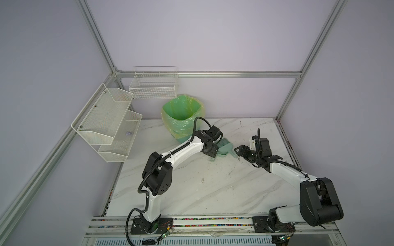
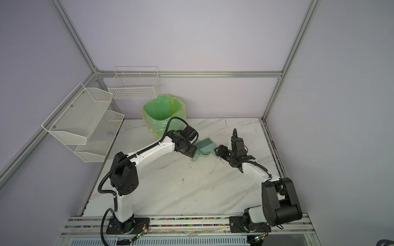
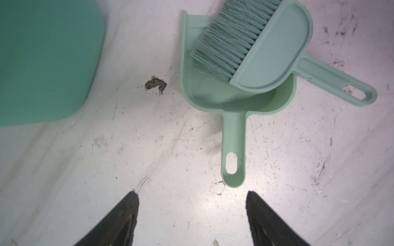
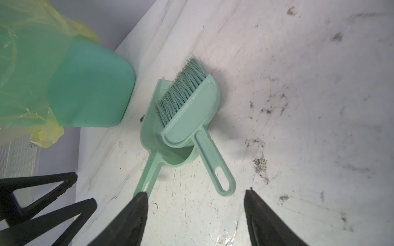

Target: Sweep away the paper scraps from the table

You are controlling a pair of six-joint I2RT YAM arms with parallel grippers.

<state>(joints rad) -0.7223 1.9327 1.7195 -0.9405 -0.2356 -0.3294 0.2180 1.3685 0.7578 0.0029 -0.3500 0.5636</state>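
We count two grippers, one dustpan, one brush, one bin and two white wire racks. The left gripper [image 3: 191, 196] stands with its jaws spread wide and nothing between them, and the right gripper [image 4: 195, 194] is the same: parted and grasping nothing. The dustpan [image 3: 213, 100] and the brush [image 3: 275, 49] lie on the table [image 1: 202, 191] between the two grippers. The dustpan's handle end sits just ahead of the left gripper, and the brush's handle end sits just ahead of the right gripper's open jaws, touching neither. As a container, the dustpan holds only the brush head. Its bristles lie in the pan and reach out past the open mouth, while the brush's handle hangs over the right side rim onto the table. The bin [image 4: 91, 89], lined with a green-yellow bag [image 1: 170, 125], stands farther ahead of the left gripper and off to one side, just beyond the dustpan. Its inside is bright green in both top views, and we see nothing in it. A brown speck [image 3: 154, 84] lies on the table between bin and dustpan. We cannot tell where the paper scraps are. Well away from both grippers, the two-tier mesh shelf [image 1: 102, 119] carries one small purplish bit [image 1: 128, 133] in its lower tier, and the wire basket [image 1: 153, 89] hangs beside it. Behind both grippers, by the arm bases, tiny coloured bits [image 1: 202, 219] line the front rail's groove.
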